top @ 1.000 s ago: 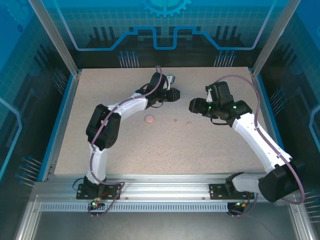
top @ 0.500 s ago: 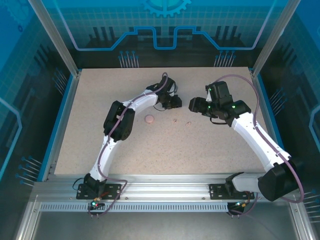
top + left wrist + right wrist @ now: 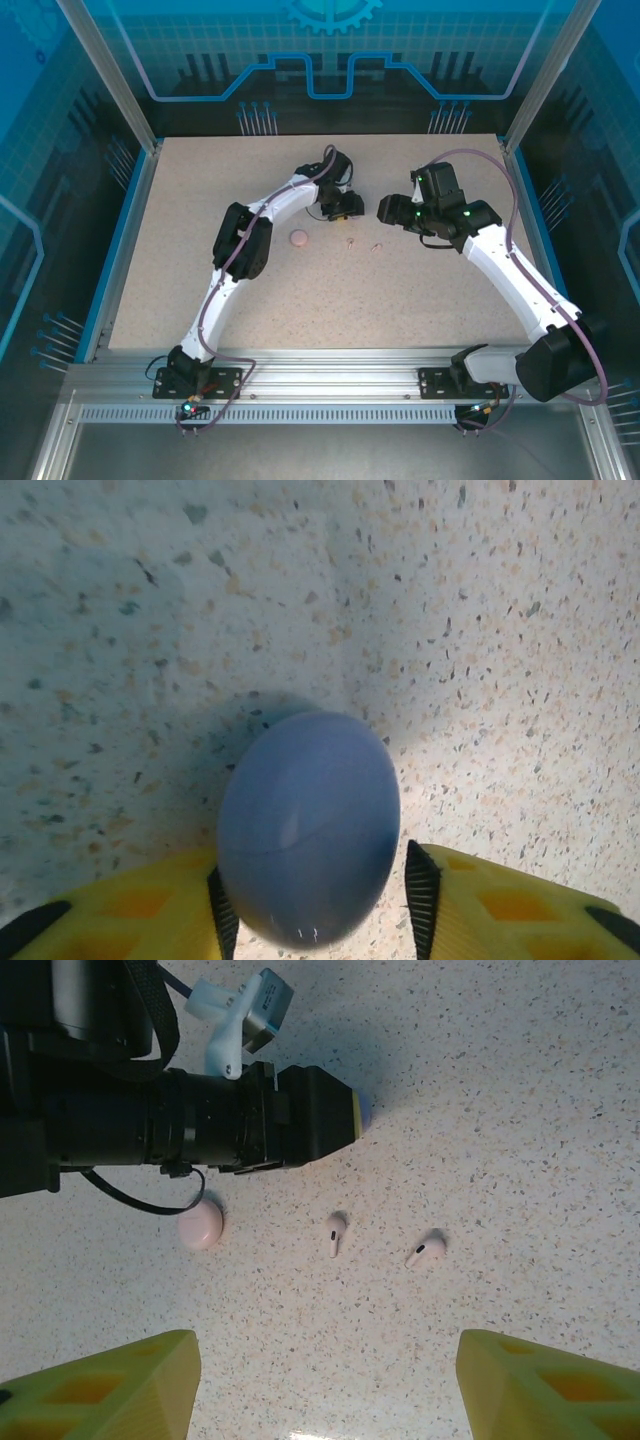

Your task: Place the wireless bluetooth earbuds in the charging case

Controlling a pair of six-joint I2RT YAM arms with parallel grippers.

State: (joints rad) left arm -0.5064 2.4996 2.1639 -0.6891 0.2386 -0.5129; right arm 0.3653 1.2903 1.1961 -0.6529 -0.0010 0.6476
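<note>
Table (image 3: 190, 200) layout, top external view: the round pink case (image 3: 298, 238) lies near the middle. The first earbud (image 3: 349, 240) and second earbud (image 3: 375, 247) lie to its right in a loose row, all three apart from one another. The left claw (image 3: 350, 207) sits just beyond the first earbud. The right claw (image 3: 384, 211) faces it from the right, near but not touching. The left forearm runs behind the pink case. Compared with one second ago, the left arm's elbow has swung inward and the left claw has come down toward the table. The right arm, the pink case and both earbuds are where they were.

Left wrist view: the lilac case (image 3: 308, 820), closed and egg-shaped, rests on the table between the yellow fingers (image 3: 500, 910). The left claw is parted. A thin gap shows at the right-hand pad. The other pad stands at the case's edge, and contact there cannot be determined.

Right wrist view: the right claw is spread wide, with bare table between its fingers. Both earbuds lie on the table ahead of it, and the pink case lies further left. The black-bodied left claw crosses the view beyond them, with a sliver of the lilac case showing at its tip. It borders the earbuds on the far side and does not cover them.
</note>
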